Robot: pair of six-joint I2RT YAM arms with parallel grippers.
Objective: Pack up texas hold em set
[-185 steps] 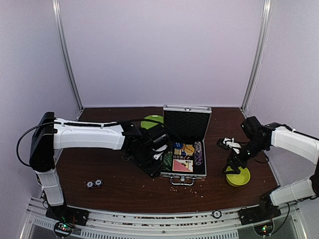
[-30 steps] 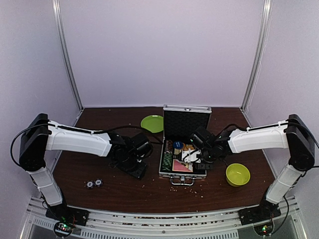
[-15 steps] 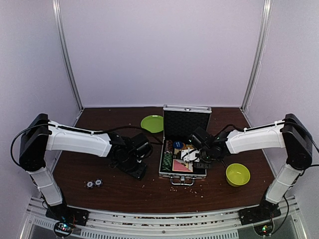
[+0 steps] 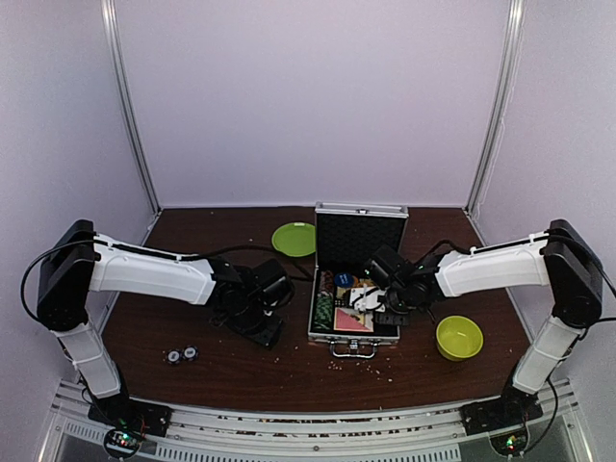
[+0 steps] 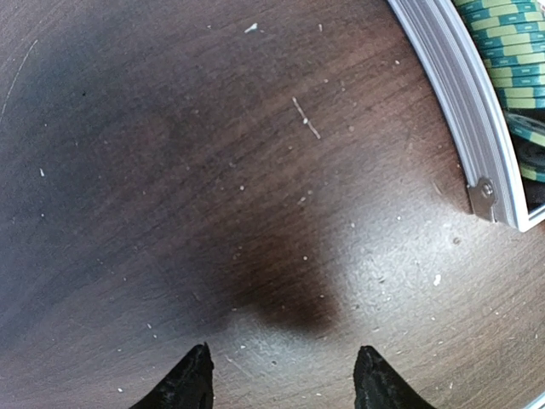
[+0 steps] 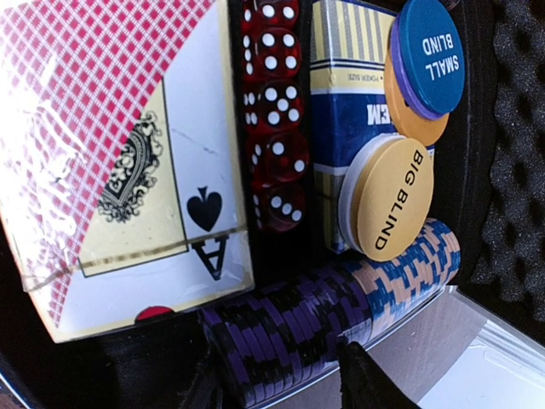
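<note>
The silver case (image 4: 362,241) sits mid-frame in the top view, its lid upright and the black foam lining showing. In my right wrist view a red-checked deck (image 6: 119,162) showing the ace of spades fills the left. Red dice (image 6: 271,128) run in a column beside it, then comes a blue deck (image 6: 341,102). On that deck a blue SMALL BLIND disc (image 6: 432,55) overlaps a purple disc (image 6: 394,72) and an orange disc (image 6: 417,128). Below them lies a tan BIG BLIND disc (image 6: 394,200) (a white disc (image 6: 349,200) under it). Purple-black chips (image 6: 289,332) and blue-tan chips (image 6: 417,264) stand on edge along the bottom. Green striped chips (image 5: 511,51) show at the upper right of my left wrist view.
</note>
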